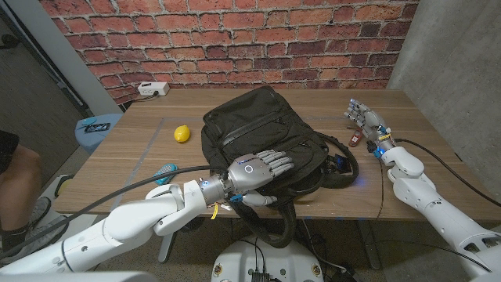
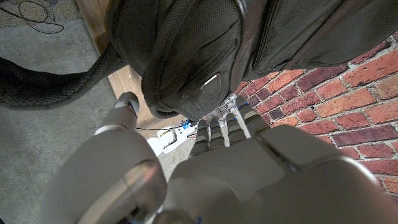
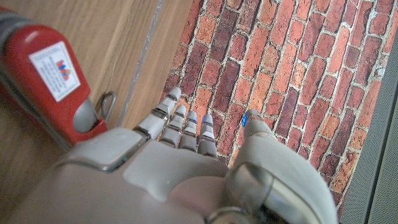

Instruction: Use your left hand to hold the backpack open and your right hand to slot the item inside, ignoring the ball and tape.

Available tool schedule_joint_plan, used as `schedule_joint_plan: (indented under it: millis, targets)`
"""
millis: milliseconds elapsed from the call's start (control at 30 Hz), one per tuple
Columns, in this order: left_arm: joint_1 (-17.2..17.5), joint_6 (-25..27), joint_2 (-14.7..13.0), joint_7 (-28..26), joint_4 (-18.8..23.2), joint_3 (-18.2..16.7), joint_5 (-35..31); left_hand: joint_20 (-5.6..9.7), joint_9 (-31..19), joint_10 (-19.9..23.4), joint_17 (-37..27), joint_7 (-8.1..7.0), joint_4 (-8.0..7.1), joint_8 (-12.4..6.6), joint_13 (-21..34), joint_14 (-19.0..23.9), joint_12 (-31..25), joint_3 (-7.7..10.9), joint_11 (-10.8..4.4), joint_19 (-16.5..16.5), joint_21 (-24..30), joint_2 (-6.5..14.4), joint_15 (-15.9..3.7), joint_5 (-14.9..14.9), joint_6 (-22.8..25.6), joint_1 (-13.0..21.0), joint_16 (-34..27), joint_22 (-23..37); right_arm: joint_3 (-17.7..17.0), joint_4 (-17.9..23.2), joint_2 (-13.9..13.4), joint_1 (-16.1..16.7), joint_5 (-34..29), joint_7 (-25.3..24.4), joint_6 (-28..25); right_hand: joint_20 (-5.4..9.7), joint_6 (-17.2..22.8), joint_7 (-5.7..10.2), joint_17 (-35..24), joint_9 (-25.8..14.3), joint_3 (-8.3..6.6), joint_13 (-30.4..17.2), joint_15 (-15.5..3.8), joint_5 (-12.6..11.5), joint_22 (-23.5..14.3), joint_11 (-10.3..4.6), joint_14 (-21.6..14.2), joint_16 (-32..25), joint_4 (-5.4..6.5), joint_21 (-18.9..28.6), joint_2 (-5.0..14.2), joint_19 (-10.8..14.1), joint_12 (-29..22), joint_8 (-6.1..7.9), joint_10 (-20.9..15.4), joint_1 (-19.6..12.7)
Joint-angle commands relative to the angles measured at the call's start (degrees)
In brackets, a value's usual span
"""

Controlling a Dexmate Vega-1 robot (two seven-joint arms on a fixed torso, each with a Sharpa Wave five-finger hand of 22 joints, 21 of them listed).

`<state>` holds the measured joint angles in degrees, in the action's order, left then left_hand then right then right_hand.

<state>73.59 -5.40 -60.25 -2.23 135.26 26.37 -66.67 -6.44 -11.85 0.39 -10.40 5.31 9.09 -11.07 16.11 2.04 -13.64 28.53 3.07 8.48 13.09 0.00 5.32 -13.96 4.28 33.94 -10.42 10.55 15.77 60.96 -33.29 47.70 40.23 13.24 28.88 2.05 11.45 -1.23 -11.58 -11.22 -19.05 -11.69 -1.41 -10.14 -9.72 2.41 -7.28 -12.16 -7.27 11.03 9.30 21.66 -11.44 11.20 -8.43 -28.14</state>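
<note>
Two hands, two jobs. My left hand (image 1: 254, 168) hovers just above the black backpack (image 1: 266, 133) with fingers loosely extended, gripping nothing, so it should hook the zipper edge first. My right hand (image 1: 368, 124) stands beside the red item (image 3: 43, 81) on the tabletop (image 1: 141, 157), fingers apart and seemingly empty; it should close around the item's middle.

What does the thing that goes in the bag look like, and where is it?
Find the black backpack in the middle of the table. Look to its right, by the right hand. The small red item lies there, with a white label; the ball is yellow and far left.
</note>
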Motion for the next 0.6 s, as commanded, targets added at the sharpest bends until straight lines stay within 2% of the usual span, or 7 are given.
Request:
schedule_joint_plan:
  millis: [33, 200, 467, 600]
  targets:
    - [1.7, 0.8, -1.9, -0.8, 0.9, -1.6, -1.5, 0.16, -0.2, -0.3, -0.2, -0.10, 0.38, -0.26, 0.3, 0.0, -0.5, -0.02, 0.12, 0.2, -0.2, 0.0, 0.06, -0.1, -0.4, 0.6, -0.3, 0.3, 0.1, 0.9, -0.1, 0.2, -0.4, -1.2, -0.8, 0.08, -0.4, -0.03, -0.1, -0.2, -0.24, -0.2, -0.10, -0.4, -0.2, -0.23, 0.3, 0.1, -0.36, 0.1, 0.05, 0.0, 0.0, 0.10, 0.1, -0.6]
    - [2.1, 1.3, -1.7, -1.7, 0.6, -1.9, -1.6, 0.31, -0.2, 0.0, -0.2, -0.09, 0.40, -0.42, 0.4, 0.4, -0.7, 0.02, 0.03, 0.5, -0.1, 0.0, -0.19, -0.1, -0.1, 0.9, -0.5, 0.3, 0.1, 0.7, 0.1, 0.2, -0.2, -1.0, -0.6, 0.10, -0.4, -0.04, -0.1, -0.2, -0.25, -0.2, -0.13, -0.4, -0.2, -0.26, 0.3, 0.0, -0.36, 0.1, 0.07, 0.0, 0.0, 0.10, 0.1, -0.6]
    - [1.8, 2.0, -0.4, -5.8, -1.6, -0.5, -4.6, 0.77, -0.4, 2.9, -0.3, 0.13, 0.54, -1.69, 1.2, 4.1, -2.9, 0.25, -0.69, 2.5, 0.5, 0.2, -1.30, 0.0, 3.4, 2.5, -1.4, 0.4, 0.2, -0.8, 0.7, -0.7, -0.2, -0.1, 0.3, 0.11, -0.4, -0.06, -0.1, -0.2, -0.25, -0.2, -0.18, -0.4, -0.2, -0.22, 0.3, 0.0, -0.38, 0.1, 0.05, 0.0, 0.0, 0.13, 0.2, -0.7]
    - [1.6, 2.5, 0.1, -6.7, -2.3, 0.2, -5.5, 0.88, -0.5, 4.2, -0.4, -0.33, 0.67, -2.09, 1.7, 5.6, -4.0, 0.46, -1.02, 3.3, 0.8, 0.3, -1.62, -0.1, 4.7, 3.5, -1.6, 0.5, 0.2, -1.6, 0.9, -1.0, -0.1, 0.6, 0.8, 0.10, -0.4, -0.09, -0.1, -0.2, -0.24, -0.2, -0.23, -0.4, -0.2, -0.17, 0.3, 0.0, -0.40, 0.1, 0.03, 0.0, 0.0, 0.11, 0.1, -0.7]
